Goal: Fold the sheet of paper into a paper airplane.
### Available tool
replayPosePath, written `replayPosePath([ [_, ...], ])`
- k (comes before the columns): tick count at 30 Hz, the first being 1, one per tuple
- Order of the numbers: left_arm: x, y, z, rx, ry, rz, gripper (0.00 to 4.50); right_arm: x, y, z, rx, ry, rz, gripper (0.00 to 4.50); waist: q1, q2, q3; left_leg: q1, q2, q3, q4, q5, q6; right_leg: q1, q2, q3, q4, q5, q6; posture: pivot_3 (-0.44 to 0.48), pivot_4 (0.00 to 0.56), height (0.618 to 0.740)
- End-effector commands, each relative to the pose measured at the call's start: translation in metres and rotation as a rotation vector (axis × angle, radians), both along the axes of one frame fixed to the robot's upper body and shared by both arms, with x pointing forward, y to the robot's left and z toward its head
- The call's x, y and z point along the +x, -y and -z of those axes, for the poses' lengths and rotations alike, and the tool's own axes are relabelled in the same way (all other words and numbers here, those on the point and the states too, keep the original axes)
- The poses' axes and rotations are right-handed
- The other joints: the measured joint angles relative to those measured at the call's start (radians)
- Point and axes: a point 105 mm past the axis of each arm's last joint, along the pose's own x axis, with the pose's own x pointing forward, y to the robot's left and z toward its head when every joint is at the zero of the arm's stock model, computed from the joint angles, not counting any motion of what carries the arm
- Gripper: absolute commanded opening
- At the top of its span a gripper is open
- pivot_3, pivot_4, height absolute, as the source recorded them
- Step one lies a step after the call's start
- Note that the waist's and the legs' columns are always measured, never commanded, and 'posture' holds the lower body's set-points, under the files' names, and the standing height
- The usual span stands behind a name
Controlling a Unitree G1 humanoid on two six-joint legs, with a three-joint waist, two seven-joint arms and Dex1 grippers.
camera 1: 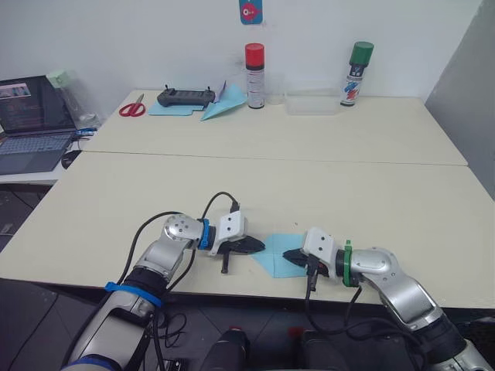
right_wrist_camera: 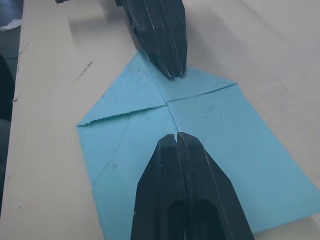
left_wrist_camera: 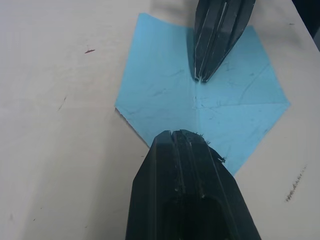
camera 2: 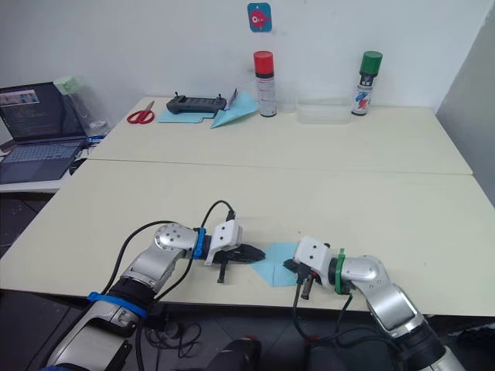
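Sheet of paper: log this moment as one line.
sheet of paper: flat on table near edge, corners folded in | left gripper: shut, tip on sheet | right gripper: shut, tip on sheet

- The creased light blue sheet of paper (camera 1: 277, 256) lies flat on the cream table (camera 1: 309, 193), between the left gripper (camera 1: 256, 247) and right gripper (camera 1: 291, 256).
- Both grippers' closed tips rest on it, facing each other.

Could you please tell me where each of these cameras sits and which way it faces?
Head eye views: look forward and down over both arms, table, left gripper, right gripper.
Left wrist view: looks along its shut fingers at the sheet of paper.
Right wrist view: likewise, from the opposite side.
Shared: both wrist views show the sheet and the opposing gripper.
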Motion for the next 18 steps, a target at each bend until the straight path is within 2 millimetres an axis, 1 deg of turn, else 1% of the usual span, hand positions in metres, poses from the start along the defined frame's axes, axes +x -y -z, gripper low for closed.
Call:
replayPosePath([
  [1,-0.009,-0.019,0.035,0.12,-0.111,-0.053,0.0,0.002,0.034,0.014,-0.049,-0.098,0.162,0.03,0.0,0.0,0.0,0.0,0.0,0.0,0.0,0.0,0.0,0.0,0.0,0.0,0.0,0.0,0.0,0.0,0.15,0.74],
  [3,-0.011,-0.019,0.036,0.123,-0.116,-0.045,0.0,0.0,0.041,0.013,-0.033,-0.139,0.205,0.03,0.001,0.0,0.0,0.0,0.0,0.0,0.0,0.0,0.0,0.0,0.0,0.0,0.0,0.0,0.0,0.0,0.15,0.74],
  [7,-0.011,-0.018,0.037,0.126,-0.116,-0.038,0.0,-0.008,0.052,0.014,-0.072,-0.186,0.213,0.03,0.001,0.0,0.0,0.0,0.0,0.0,-0.001,0.0,0.0,0.0,-0.001,0.0,-0.001,-0.001,-0.002,0.0,0.15,0.74],
  [8,-0.011,-0.018,0.037,0.127,-0.116,-0.037,0.0,-0.008,0.054,0.014,-0.076,-0.191,0.216,0.03,0.001,0.0,0.0,0.0,0.0,0.0,-0.001,0.0,0.0,0.0,-0.001,0.0,-0.001,-0.003,-0.004,0.0,0.15,0.74],
  [10,-0.012,-0.018,0.037,0.127,-0.115,-0.035,0.0,-0.009,0.055,0.013,-0.081,-0.198,0.219,0.03,0.001,-0.001,-0.001,0.0,0.0,0.0,-0.001,0.0,0.0,0.001,-0.001,-0.001,-0.002,-0.003,-0.005,0.0,0.15,0.74],
  [12,-0.012,-0.017,0.037,0.127,-0.114,-0.032,0.0,-0.009,0.056,0.006,-0.05,-0.197,0.226,0.03,0.001,-0.001,-0.001,0.0,0.0,0.0,-0.002,0.0,0.0,0.001,-0.001,-0.001,-0.003,-0.003,-0.005,0.0,0.15,0.74],
  [13,-0.012,-0.016,0.037,0.126,-0.113,-0.03,0.0,-0.004,0.044,-0.012,0.071,-0.19,0.23,0.03,0.001,0.0,-0.001,0.0,0.0,-0.001,-0.002,0.0,0.0,0.002,-0.001,-0.001,-0.005,-0.003,-0.005,0.0,0.15,0.74],
  [14,-0.012,-0.016,0.037,0.125,-0.113,-0.029,0.0,-0.002,0.037,-0.025,0.158,-0.187,0.229,0.03,0.0,-0.001,-0.001,0.0,0.001,-0.001,-0.003,0.0,0.0,0.003,0.0,-0.002,-0.008,-0.003,-0.004,0.0,0.15,0.74],
  [15,-0.012,-0.016,0.037,0.125,-0.112,-0.028,0.0,-0.001,0.03,-0.034,0.195,-0.165,0.206,0.03,0.0,-0.001,0.0,0.0,0.001,-0.002,-0.004,0.0,0.0,0.004,0.0,-0.002,-0.009,-0.002,-0.004,0.0,0.15,0.74],
  [16,-0.013,-0.016,0.037,0.124,-0.112,-0.027,0.0,0.0,0.025,-0.038,0.2,-0.135,0.182,0.03,0.0,0.001,0.0,0.0,0.001,-0.001,-0.004,0.0,0.0,0.004,0.0,-0.002,-0.01,-0.002,-0.004,0.0,0.15,0.74],
  [18,-0.013,-0.015,0.037,0.124,-0.11,-0.022,0.0,0.007,0.019,-0.036,0.181,-0.096,0.195,0.03,0.0,0.001,0.0,0.0,0.001,-0.001,-0.004,0.0,0.0,0.004,0.0,-0.001,-0.01,0.0,0.001,0.0,0.15,0.74],
])
